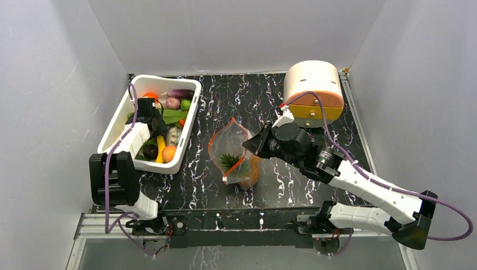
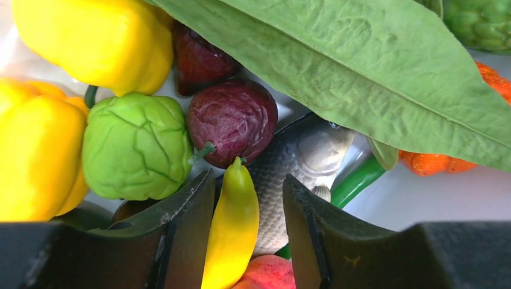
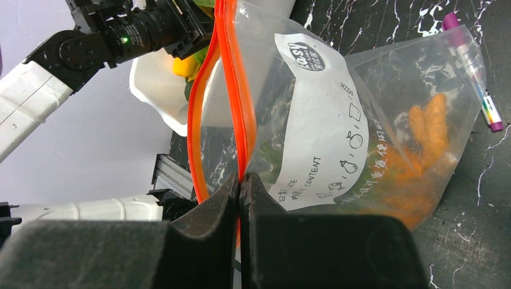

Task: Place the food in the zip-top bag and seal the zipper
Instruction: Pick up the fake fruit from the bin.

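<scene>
We're working the loading step; sealing isn't started. The right claw (image 3: 241, 180) is pressed together, pinching the orange zipper (image 3: 232, 78) on one lip of the bag (image 3: 313, 102). That's holding the bag propped up mid-table (image 1: 225, 95) between the arms, mouth gaping. We're already seeing an orange carrot-like piece (image 3: 422, 150) and a green sprig (image 1: 229, 160) inside. Most of the food (image 1: 179, 93) is sitting in the white tub (image 1: 190, 126) on the left. The left claw (image 2: 247, 192) is down in that tub, spread and straddling a slim yellow piece (image 2: 232, 235) that's lying against a toy fish (image 2: 301, 150); it's not gripping yet.

Next move as we're reading it:
- Close on the yellow piece only.
- Lift it clear of the big green leaf (image 2: 361, 72) just ahead.
- Carry it to the bag mouth and drop it in.

We're expecting two risks: the fingers catching the fish too, or the floppy mouth sagging shut
</scene>
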`<state>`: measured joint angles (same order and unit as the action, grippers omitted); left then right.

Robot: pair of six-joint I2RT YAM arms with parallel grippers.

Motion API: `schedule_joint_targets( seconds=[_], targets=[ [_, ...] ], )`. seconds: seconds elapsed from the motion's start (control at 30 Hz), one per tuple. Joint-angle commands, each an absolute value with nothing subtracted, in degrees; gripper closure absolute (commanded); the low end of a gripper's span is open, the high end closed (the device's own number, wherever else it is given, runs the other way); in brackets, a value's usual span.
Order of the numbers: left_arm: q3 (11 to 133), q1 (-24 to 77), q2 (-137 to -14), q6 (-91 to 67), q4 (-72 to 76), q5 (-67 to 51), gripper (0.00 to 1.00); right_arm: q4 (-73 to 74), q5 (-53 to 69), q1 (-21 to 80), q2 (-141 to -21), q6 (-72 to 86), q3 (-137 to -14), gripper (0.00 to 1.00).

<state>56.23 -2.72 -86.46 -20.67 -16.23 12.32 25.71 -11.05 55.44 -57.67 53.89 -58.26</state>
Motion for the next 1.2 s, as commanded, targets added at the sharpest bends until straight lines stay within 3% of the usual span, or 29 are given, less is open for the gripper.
schedule_joint_targets(
  seconds=[0.0,0.3,0.47,0.73,0.9,1.0,1.17],
  targets=[
    [55.73,-3.28,-88.13,-21.10,-15.09,10.31,0.58,22.87,-12.01,55.44,-56.12,53.52,-59.10,1.00],
    [56.40,-3.30,-87.16,-20.95,-18.56,11.17,0.83,25.24,-10.68,55.44,-55.69,50.26,-59.64,1.00],
    [57.47,-3.25,-82.03,-20.48,-22.57,8.05,0.86,27.34,-5.64,55.45,-55.79,44.56,-62.84,1.00],
    [59.14,-3.32,-73.48,-20.26,-28.08,4.26,0.87,28.61,17.44,55.48,-63.24,36.38,-70.08,1.00],
    [61.30,-3.30,-70.41,-20.13,-30.27,3.47,0.87,21.53,30.49,55.42,-65.43,37.83,-72.68,1.00],
    [61.88,-3.28,-68.23,-19.93,-31.06,1.90,0.88,19.89,28.55,55.38,-64.79,37.44,-72.44,1.00],
    [63.79,-3.33,-65.68,-19.03,-32.54,-1.21,0.91,27.03,14.99,55.29,-66.33,32.60,-70.95,1.00]
  ],
)
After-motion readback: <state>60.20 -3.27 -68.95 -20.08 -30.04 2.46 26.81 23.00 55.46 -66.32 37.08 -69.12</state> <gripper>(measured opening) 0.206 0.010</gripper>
